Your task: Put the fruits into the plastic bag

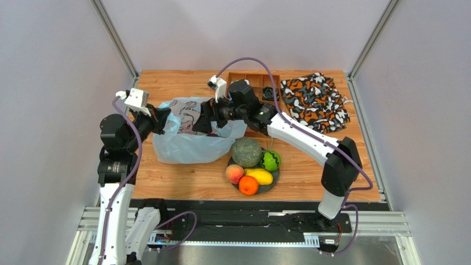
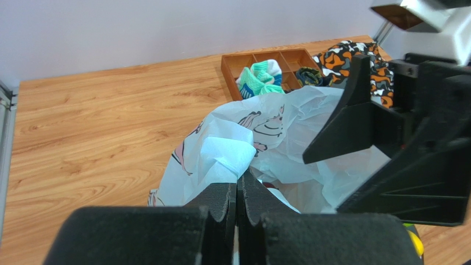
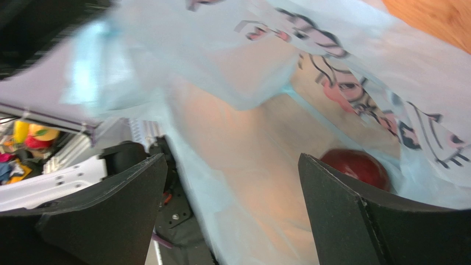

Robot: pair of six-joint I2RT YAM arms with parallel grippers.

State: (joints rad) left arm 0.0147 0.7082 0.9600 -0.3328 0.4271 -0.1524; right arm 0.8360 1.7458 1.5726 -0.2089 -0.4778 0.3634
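Left gripper has its jaws pressed flat together on a fold of the plastic bag's rim, holding that side of the mouth up. The film bunches right at the fingertips in the left wrist view. The bag spreads to the right of it, thin, pale blue and crinkly, with a pink cartoon print.

Right gripper is at the bag's other side, inside the mouth, jaws spread wide and holding nothing. Beyond its right finger, deeper in the bag, sits a dark red fruit, smooth and glossy, apart from both pads.

Five fruits wait outside the bag on a dark plate. It lies back toward the right arm's base, just past the bag's near corner. The right arm is clearly the nearer one, and the left is busy with the rim. On the plate:
- a big netted grey-green melon, closest to the gripper
- a dark-striped bright green fruit beside it
- a soft-looking peach
- a yellow mango, its long axis running roughly across the table
- an orange, farthest from the gripper

The melon looks too broad for an easy pinch, while the others, bar the long mango, are round and likely to roll.
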